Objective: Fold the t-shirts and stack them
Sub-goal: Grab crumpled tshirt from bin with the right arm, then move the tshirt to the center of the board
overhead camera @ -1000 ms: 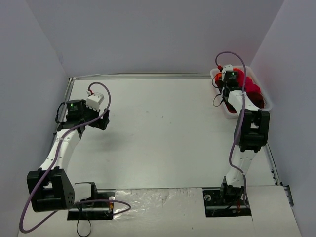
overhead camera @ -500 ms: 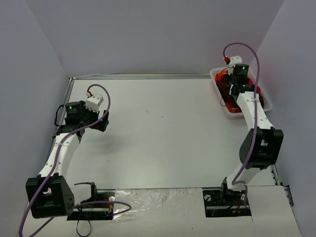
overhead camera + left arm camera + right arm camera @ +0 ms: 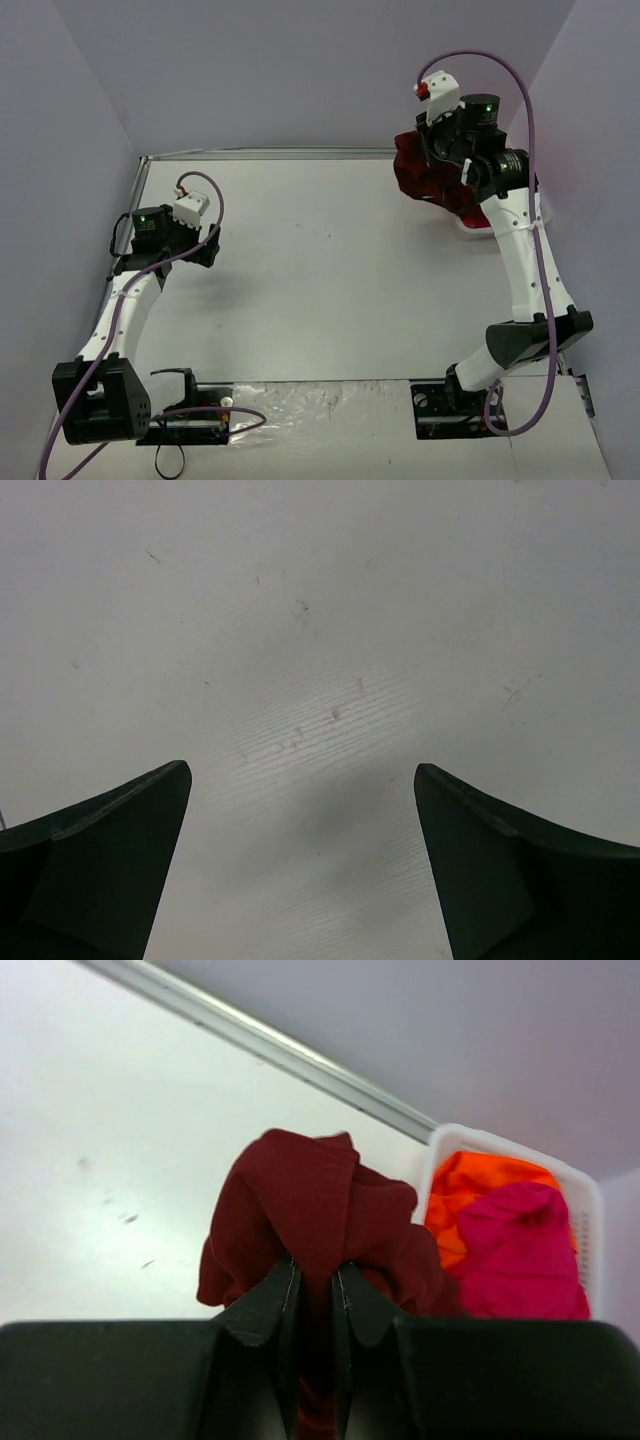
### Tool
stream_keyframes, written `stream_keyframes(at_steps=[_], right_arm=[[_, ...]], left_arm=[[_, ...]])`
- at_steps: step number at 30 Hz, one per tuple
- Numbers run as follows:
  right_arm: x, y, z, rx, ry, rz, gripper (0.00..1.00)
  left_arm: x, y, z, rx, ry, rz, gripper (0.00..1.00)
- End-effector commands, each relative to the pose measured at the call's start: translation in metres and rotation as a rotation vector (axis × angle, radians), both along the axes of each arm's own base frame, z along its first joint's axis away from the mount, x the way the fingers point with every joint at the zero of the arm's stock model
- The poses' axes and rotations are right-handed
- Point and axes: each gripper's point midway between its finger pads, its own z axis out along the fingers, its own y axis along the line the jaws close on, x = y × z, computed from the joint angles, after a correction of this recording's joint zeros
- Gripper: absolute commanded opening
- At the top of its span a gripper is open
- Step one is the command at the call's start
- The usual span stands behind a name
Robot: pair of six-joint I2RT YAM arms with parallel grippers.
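Note:
My right gripper [image 3: 315, 1272] is shut on the dark maroon t-shirt [image 3: 320, 1210] and holds it bunched up in the air. In the top view the maroon t-shirt [image 3: 425, 170] hangs below the right gripper [image 3: 447, 152], over the table's far right. The orange t-shirt [image 3: 480, 1182] and the pink t-shirt [image 3: 525, 1245] lie crumpled in the white basket [image 3: 585, 1195]. My left gripper [image 3: 205, 245] is open and empty, just above the bare table at the left, as the left wrist view [image 3: 300, 780] shows.
The white basket [image 3: 470, 230] stands at the table's far right, mostly hidden by my right arm. A metal rail [image 3: 280, 154] runs along the table's far edge. Grey walls close in the left, back and right sides.
My right arm has risen out of the basket and swung left, lifting the maroon t-shirt with it. The left arm has barely moved.

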Motion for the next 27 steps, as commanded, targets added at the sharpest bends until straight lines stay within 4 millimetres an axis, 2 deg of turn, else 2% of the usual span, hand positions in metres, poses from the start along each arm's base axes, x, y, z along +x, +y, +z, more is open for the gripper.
stream_keyframes(at_steps=[1,2,5,9,11,13,15,16,17,18,19,20,22,24,27], right_arm=[[-0.042,0.035,0.041,0.085,-0.020,0.237,0.00],[-0.055,0.045,0.056,0.108,-0.027,0.308,0.00],[-0.076,0.051,0.084,0.130,-0.084,0.369,0.00],[-0.102,0.060,0.104,0.158,-0.119,0.463,0.00],[-0.114,0.067,0.102,0.165,-0.109,0.526,0.00],[-0.111,0.064,0.076,0.131,-0.060,0.527,0.00],[-0.108,0.061,0.046,0.085,-0.011,0.525,0.15],[-0.100,0.055,0.001,0.030,0.080,0.508,0.57],[-0.097,0.050,-0.026,-0.007,0.132,0.501,0.88],[-0.091,0.043,-0.051,-0.049,0.180,0.474,1.00],[-0.089,0.032,-0.098,-0.089,0.284,0.436,1.00],[-0.080,0.019,-0.124,-0.143,0.335,0.383,1.00],[-0.084,0.005,-0.167,-0.148,0.447,0.373,1.00],[-0.086,0.000,-0.178,-0.114,0.478,0.381,1.00],[-0.087,-0.001,-0.181,-0.083,0.489,0.382,0.98]], left_arm=[[0.003,0.005,0.018,0.020,-0.070,0.012,0.94],[0.003,0.006,0.018,0.022,-0.071,0.014,0.94],[0.004,0.006,0.017,0.021,-0.067,0.019,0.94],[0.006,0.008,0.018,0.025,-0.071,0.027,0.94],[0.008,0.007,0.017,0.023,-0.063,0.025,0.94],[0.009,0.006,0.014,0.019,-0.052,0.021,0.94],[0.009,0.008,0.014,0.027,-0.048,0.027,0.94],[0.009,0.008,0.013,0.030,-0.046,0.025,0.94],[0.009,0.009,0.013,0.034,-0.047,0.025,0.94],[0.008,0.010,0.011,0.036,-0.044,0.027,0.94],[0.008,0.009,0.012,0.038,-0.048,0.025,0.94],[0.007,0.010,0.011,0.040,-0.047,0.023,0.94],[0.007,0.008,0.011,0.039,-0.052,0.015,0.94],[0.006,0.007,0.010,0.035,-0.049,0.010,0.94],[0.008,0.004,0.010,0.028,-0.048,-0.008,0.94]])
